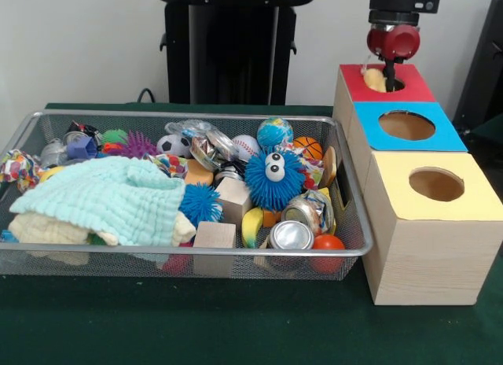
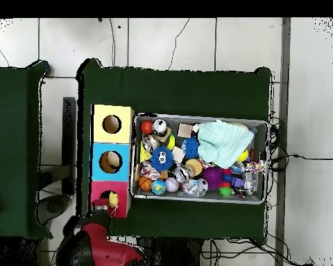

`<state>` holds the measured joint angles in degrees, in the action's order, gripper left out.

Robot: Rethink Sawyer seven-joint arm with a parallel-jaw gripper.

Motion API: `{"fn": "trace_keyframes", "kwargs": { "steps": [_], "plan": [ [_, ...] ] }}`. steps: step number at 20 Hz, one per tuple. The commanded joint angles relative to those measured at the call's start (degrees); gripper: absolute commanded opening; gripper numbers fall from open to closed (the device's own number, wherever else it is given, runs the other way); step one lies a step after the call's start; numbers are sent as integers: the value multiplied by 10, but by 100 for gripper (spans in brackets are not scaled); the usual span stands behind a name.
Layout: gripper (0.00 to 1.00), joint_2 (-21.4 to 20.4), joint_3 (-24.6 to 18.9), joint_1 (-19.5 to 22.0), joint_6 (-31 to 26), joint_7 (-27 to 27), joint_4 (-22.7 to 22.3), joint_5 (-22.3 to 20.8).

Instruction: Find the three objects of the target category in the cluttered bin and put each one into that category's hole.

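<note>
My gripper (image 1: 389,80) hangs over the hole (image 1: 397,86) in the red top of the far wooden box (image 1: 416,88), its tips down at the rim. It is shut on the pale yellow toy (image 1: 375,79), which sits half over the hole's left edge. In the overhead view the toy (image 2: 114,201) shows beside the red box's hole (image 2: 106,196), next to the gripper (image 2: 102,205). The wire-mesh bin (image 1: 196,250) lies to the left, full of clutter. A tan-orange soft shape (image 1: 198,174) lies between the cloth and the fuzzy blue ball. The tiger-striped toy is hidden.
The blue-topped box (image 1: 444,137) and the yellow-topped box (image 1: 471,200) stand in a row in front of the red one. In the bin are a mint cloth (image 1: 110,200), the fuzzy blue ball with eyes (image 1: 273,178), wooden cubes (image 1: 214,236), cans (image 1: 291,236) and small balls.
</note>
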<state>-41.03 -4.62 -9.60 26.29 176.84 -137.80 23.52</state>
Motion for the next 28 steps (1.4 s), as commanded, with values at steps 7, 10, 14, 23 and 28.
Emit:
{"fn": "trace_keyframes", "kwargs": {
  "steps": [7, 10, 14, 23, 28],
  "plan": [
    [0, 171, 13, 39, 71, 72, -26, -63],
    [0, 181, 10, 41, 79, 76, -20, -69],
    [0, 193, 8, 38, 88, 80, -12, -71],
    [0, 258, -14, 59, 148, 109, 30, -122],
    [0, 167, -7, -25, -36, 56, 17, 75]
  ]
}}
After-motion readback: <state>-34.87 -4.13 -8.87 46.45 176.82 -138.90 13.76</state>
